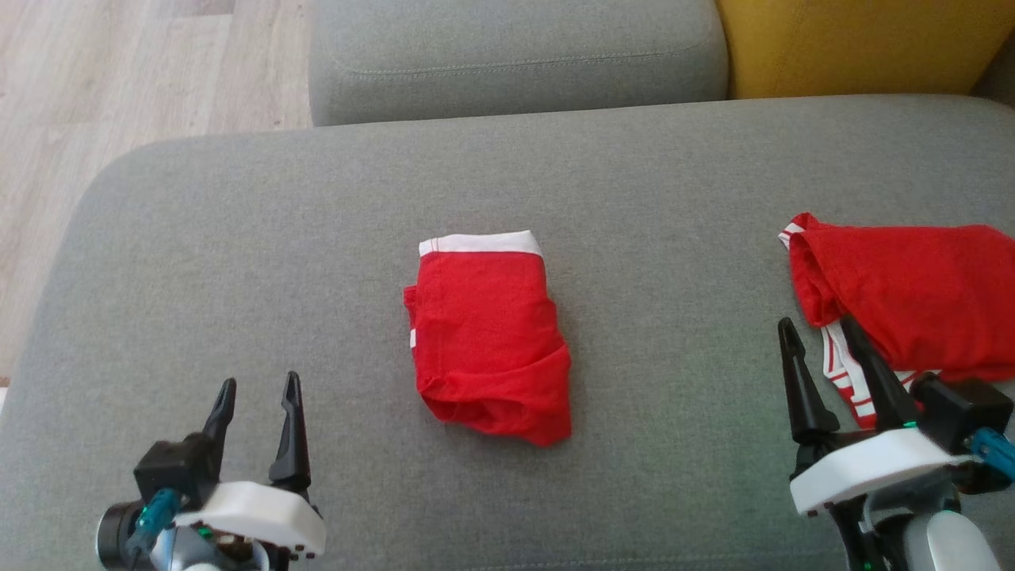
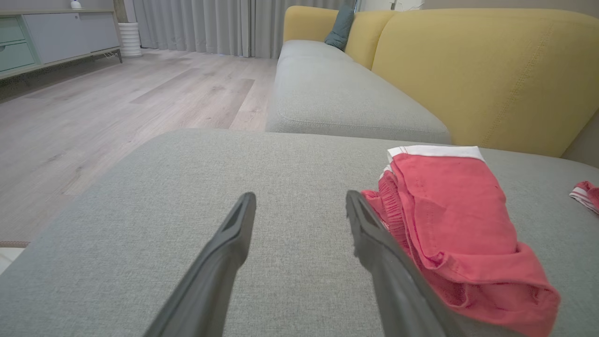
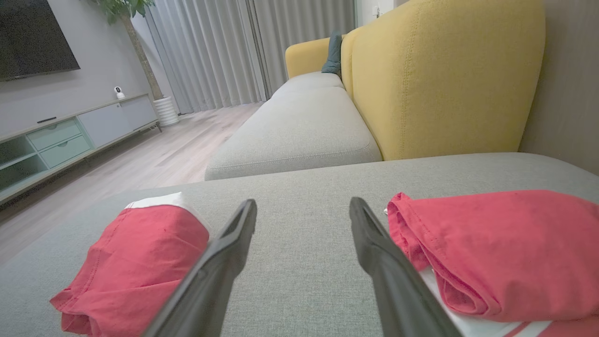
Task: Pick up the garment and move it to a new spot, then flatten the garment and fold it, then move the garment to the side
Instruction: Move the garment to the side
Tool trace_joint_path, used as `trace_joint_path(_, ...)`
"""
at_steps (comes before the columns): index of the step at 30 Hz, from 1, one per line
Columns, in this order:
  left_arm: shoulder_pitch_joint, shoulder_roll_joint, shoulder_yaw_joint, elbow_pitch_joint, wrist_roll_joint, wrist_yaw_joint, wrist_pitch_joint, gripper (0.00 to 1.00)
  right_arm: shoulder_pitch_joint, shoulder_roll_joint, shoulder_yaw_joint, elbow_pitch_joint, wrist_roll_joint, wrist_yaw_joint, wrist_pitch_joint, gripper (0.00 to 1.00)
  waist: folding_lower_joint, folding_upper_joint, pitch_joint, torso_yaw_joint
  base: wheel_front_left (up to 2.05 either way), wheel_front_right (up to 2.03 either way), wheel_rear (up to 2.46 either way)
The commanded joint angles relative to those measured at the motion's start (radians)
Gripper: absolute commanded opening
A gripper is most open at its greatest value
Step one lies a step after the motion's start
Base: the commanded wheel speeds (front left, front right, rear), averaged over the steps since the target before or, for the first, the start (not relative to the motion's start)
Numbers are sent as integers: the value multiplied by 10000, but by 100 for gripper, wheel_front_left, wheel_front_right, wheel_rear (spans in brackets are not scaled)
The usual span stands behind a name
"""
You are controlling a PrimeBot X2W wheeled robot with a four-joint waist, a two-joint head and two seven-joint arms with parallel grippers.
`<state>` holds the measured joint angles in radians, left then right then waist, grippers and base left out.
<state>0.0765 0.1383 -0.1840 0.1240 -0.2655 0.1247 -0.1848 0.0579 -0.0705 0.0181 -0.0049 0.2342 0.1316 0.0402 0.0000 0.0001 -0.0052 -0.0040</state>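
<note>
A folded red garment [image 1: 488,337] with a white waistband lies in the middle of the grey cushion [image 1: 277,238]; it also shows in the left wrist view [image 2: 454,224] and the right wrist view [image 3: 135,262]. My left gripper [image 1: 258,392] stands open at the lower left, apart from the garment, and its dark fingers [image 2: 220,262] hold nothing. Open too is my right gripper [image 1: 821,337] at the lower right, empty, its fingers [image 3: 379,252] just left of a second pile of red cloth.
More red cloth with red-and-white striped trim [image 1: 912,301] lies at the cushion's right edge, close to my right gripper; it appears in the right wrist view [image 3: 496,248]. Beyond are another grey seat cushion [image 1: 515,55], a yellow sofa back [image 1: 864,44] and wooden floor [image 1: 119,79] on the left.
</note>
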Motion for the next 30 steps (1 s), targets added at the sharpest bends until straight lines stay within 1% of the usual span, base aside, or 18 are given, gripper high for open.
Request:
trace_joint_path(1, -464, 173, 274, -400, 84, 54, -3, 100, -176, 5, 172, -402, -52, -9, 14, 100, 0, -1, 14, 7, 0, 0, 0)
trace_joint_path(6, -568, 214, 217, -426, 123, 76, -36, 100, -183, 7, 107, -389, -74, -9, 50, 100, 0, -1, 45, 75, 0, 0, 0)
trace_joint_path(9, -736, 222, 148, -449, 136, 44, -32, 100, -260, -13, 79, -321, -43, -9, 101, 100, 0, -1, 195, 233, 0, 0, 0)
trace_joint_path(12, -1092, 214, 28, -486, 195, -24, -62, 100, -505, -105, 144, -132, -15, -9, 151, 100, 0, -1, 521, 537, 0, 0, 0)
trace_joint_path(15, -1632, 160, -153, -476, 244, -178, -128, 100, -948, -184, 287, 286, -3, -9, 172, 100, 0, -1, 986, 1001, 0, 0, 0)
trace_joint_path(19, -2452, 37, -449, -304, 382, -384, -281, 100, -1777, -247, 797, 1327, 86, -9, 147, 100, 0, -1, 1608, 1733, 0, 0, 0)
trace_joint_path(23, -3048, -103, -688, -15, 491, -528, -463, 100, -2596, -134, 1396, 2607, 272, -9, -51, 100, 0, -1, 1954, 2338, 0, 0, 0)
trace_joint_path(26, -3296, -170, -783, 201, 533, -593, -575, 100, -3138, 3, 1706, 3721, 522, -9, -222, 100, 0, -1, 2069, 2648, 0, 0, 0)
trace_joint_path(30, -3448, -234, -864, 414, 572, -633, -669, 100, -3640, 129, 1933, 5156, 798, -9, -252, 100, 0, -1, 2087, 2895, 0, 0, 0)
